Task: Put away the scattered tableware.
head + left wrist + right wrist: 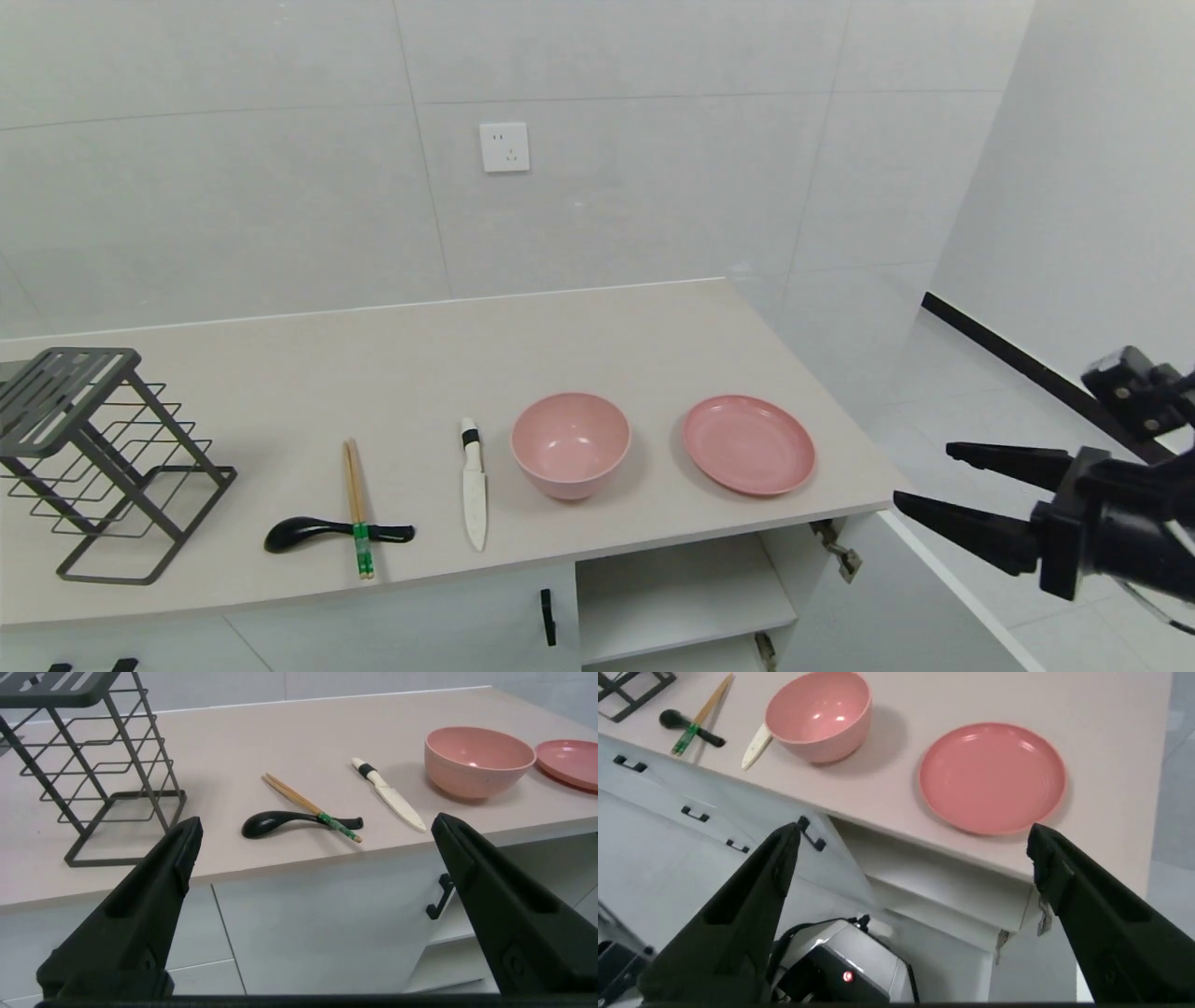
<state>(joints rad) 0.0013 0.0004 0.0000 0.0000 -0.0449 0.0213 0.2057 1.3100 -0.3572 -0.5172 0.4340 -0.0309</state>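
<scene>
A kitchen: a pale counter (560,345) over white cabinets (448,616), a grey tiled wall (280,187) with a socket (504,147) at twelve o'clock, and a wire dish rack (70,373) at nine o'clock.

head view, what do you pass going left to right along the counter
dark wire dish rack → black spoon → white knife → pink bowl → pink plate → right end effector, off the counter's end
</scene>
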